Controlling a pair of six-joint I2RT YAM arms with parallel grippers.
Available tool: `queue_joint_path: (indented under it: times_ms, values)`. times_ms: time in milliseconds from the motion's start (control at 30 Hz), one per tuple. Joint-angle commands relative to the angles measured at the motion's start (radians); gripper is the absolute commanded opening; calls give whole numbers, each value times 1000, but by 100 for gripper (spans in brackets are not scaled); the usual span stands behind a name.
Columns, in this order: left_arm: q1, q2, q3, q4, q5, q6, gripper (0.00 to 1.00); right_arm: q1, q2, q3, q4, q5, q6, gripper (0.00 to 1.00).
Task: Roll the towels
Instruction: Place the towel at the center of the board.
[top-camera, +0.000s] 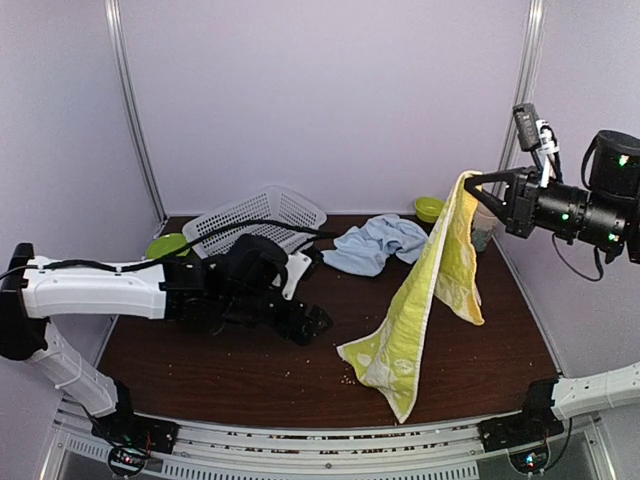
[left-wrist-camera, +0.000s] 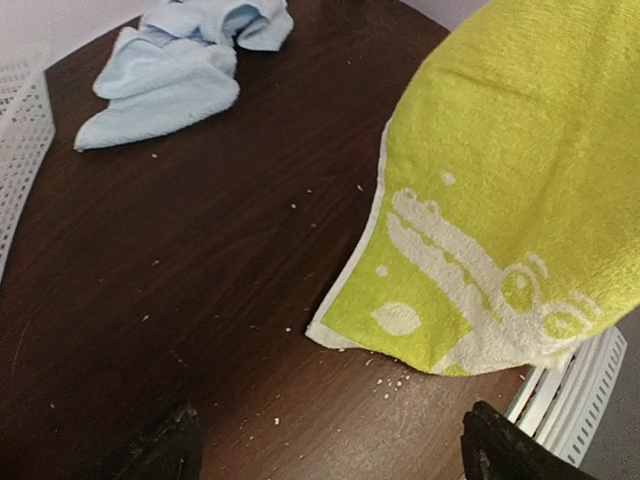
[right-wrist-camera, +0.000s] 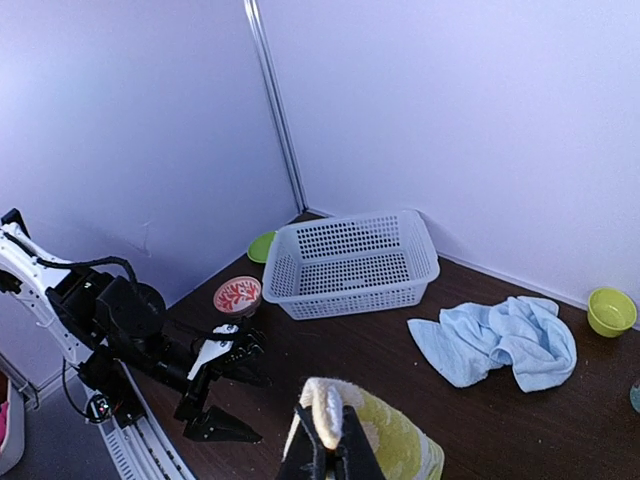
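The lime-green and yellow towel (top-camera: 425, 290) hangs from my right gripper (top-camera: 478, 183), which is raised high at the right and shut on the towel's top edge. The jaws pinch a folded white hem (right-wrist-camera: 333, 440). The towel's lower corner (left-wrist-camera: 400, 320) drapes onto the dark table near its front. The pale blue towel (top-camera: 378, 243) lies crumpled at the back middle (right-wrist-camera: 500, 340), and shows at the upper left (left-wrist-camera: 170, 70) in the left wrist view. My left gripper (top-camera: 308, 298) hovers low over the table left of the hanging towel, open and holding nothing (left-wrist-camera: 335, 455).
A white mesh basket (top-camera: 250, 205) stands at the back left, also seen from the right wrist (right-wrist-camera: 350, 300). A green plate (top-camera: 165, 245) and a red-patterned bowl (right-wrist-camera: 238, 295) sit beside it. A small green bowl (top-camera: 429, 208) is at the back right. Crumbs dot the table.
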Motion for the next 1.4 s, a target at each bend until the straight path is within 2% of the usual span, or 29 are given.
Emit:
queue_joint_path:
  times_ms: [0,100,267,400,633,733,800,933,1033,1167,1367]
  values:
    - [-54,123,102,64,-10,34,92,-2,-6,-98,17,134,66,0]
    - [-62,162,107,95,-14,11,91,-14,-7,-148,47,177,106,0]
    - [-62,132,78,99,-59,-3,91,-29,42,-150,82,147,117,0]
    - [-61,59,26,93,-118,-7,91,-29,84,-111,106,115,113,0]
    - [-61,-149,-118,109,-256,-50,91,-28,261,58,186,-51,166,0]
    - [-61,-222,-165,104,-290,-52,91,-44,317,88,197,36,195,0]
    - [-61,-243,-181,88,-299,-51,92,-106,346,73,195,69,241,0]
    - [-61,-221,-180,65,-299,-45,92,-310,368,-73,266,-1,353,0]
    - [-61,-180,-166,70,-289,-35,92,-395,383,-156,259,52,359,0]
    - [-61,-111,-116,66,-282,-12,92,-465,348,-269,280,49,367,0]
    - [-61,29,-24,47,-247,8,92,-474,274,-345,296,-34,309,0]
